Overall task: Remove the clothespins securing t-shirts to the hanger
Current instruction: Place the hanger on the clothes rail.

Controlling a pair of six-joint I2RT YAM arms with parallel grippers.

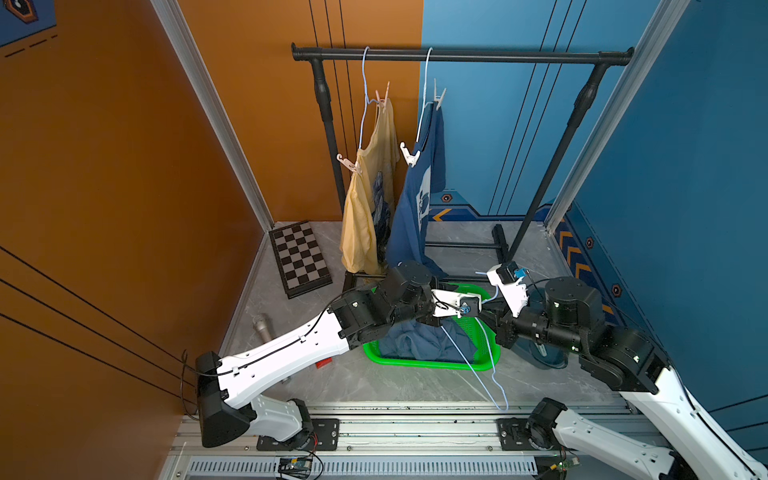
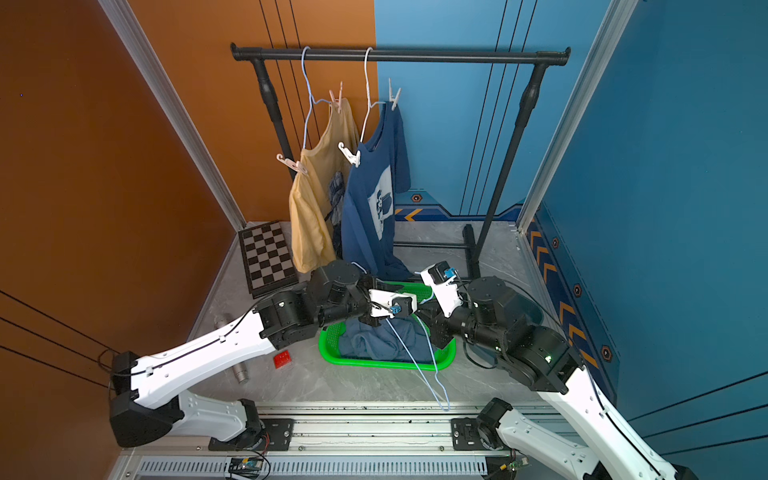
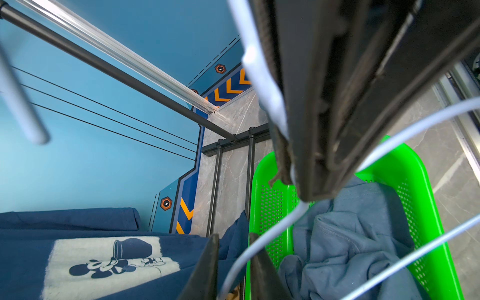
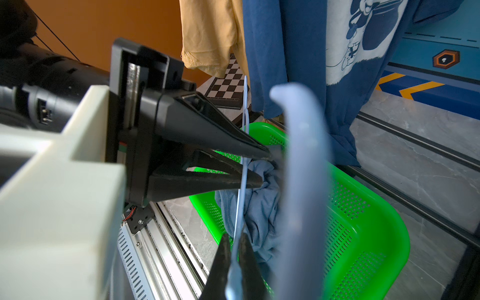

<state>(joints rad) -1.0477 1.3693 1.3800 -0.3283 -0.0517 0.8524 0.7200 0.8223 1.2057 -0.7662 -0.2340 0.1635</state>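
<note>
The right hand (image 4: 234,235) is clenched on the pale hanger (image 4: 304,168) over the basket (image 4: 363,220), whether the left hand (image 3: 233,235) grips it cannot be told, and four clothespins (image 1: 410,155) are seen clipped to the t-shirts (image 1: 415,216) hung on the rail (image 1: 498,56).

Grey marbled table (image 1: 374,384) carrying 1 green basket (image 1: 432,365), 1 chessboard (image 1: 300,257), 1 red block (image 2: 282,358), 1 metal cylinder (image 1: 262,327) and the black clothes rack's base (image 1: 498,239).

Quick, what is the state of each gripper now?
Left gripper: slightly open, jaws around the hanger.
Right gripper: shut on the hanger.
</note>
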